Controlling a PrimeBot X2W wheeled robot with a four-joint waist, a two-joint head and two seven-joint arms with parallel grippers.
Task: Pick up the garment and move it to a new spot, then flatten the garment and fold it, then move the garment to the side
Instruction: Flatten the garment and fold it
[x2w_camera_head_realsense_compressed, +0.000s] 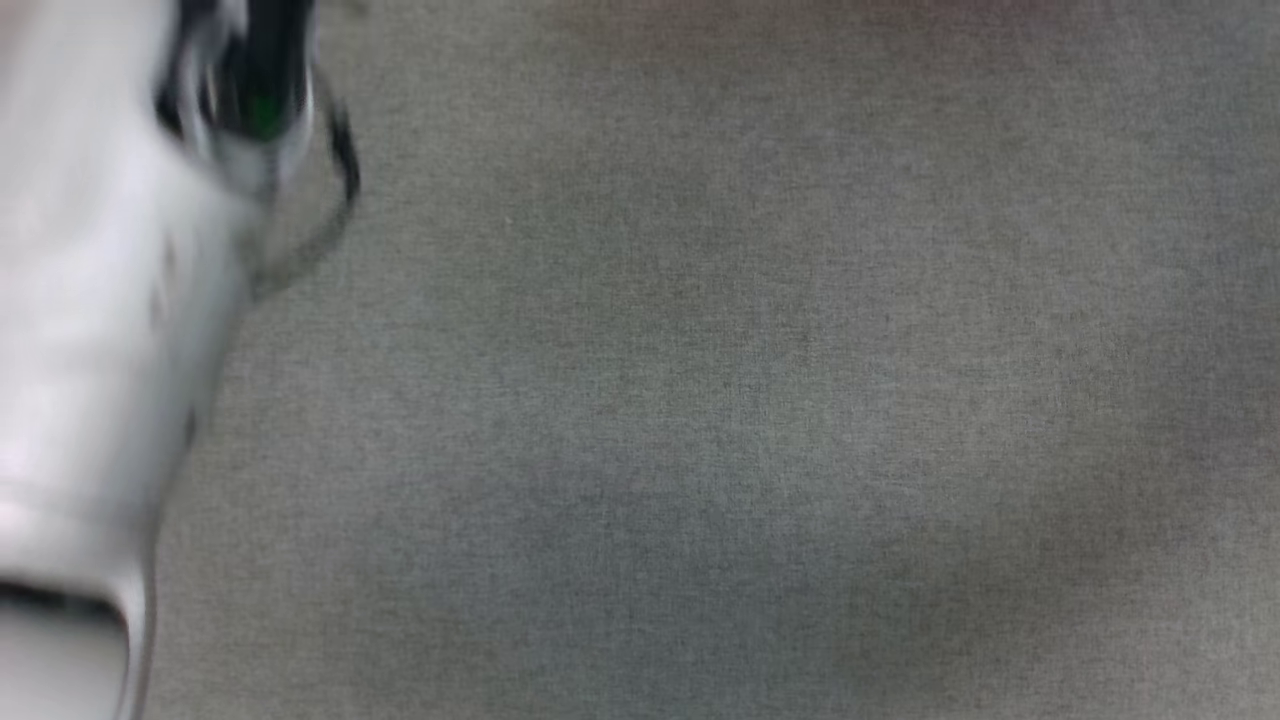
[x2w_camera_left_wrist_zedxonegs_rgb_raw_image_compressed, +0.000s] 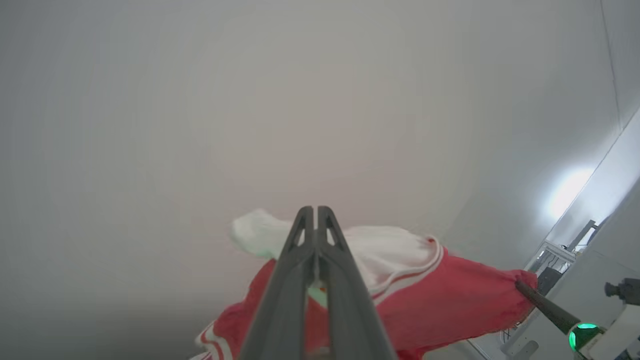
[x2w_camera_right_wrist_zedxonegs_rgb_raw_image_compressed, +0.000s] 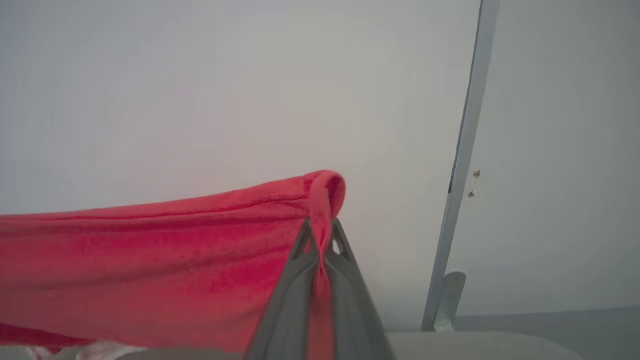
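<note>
The garment (x2w_camera_left_wrist_zedxonegs_rgb_raw_image_compressed: 450, 295) is off the worktop (x2w_camera_head_realsense_compressed: 750, 400) and hangs in the air, so the pick-up is done, and by my reading the carry to a new spot is the step in hand.

The left gripper (x2w_camera_left_wrist_zedxonegs_rgb_raw_image_compressed: 315, 210) is closed. Red cloth shows in the slit between its fingers, and a white sleeve with striped trim bunches just behind its tips, so it appears to be gripping the jersey. From the left gripper the red body of the shirt stretches away to a far corner, where the right gripper (x2w_camera_right_wrist_zedxonegs_rgb_raw_image_compressed: 320, 225) is clamped on a rolled red edge with its jaws tight together. The cloth between the two grips sags a little and is creased, not taut.

In the head view a blurred pale forearm (x2w_camera_head_realsense_compressed: 90, 300) crosses the grey worktop on the left gripper's side.

Most of the task is left, as I judge it:
- laying the shirt down at the new place
- smoothing it flat
- folding it
- shifting it to the side

Nothing shows any fold made deliberately so far.
</note>
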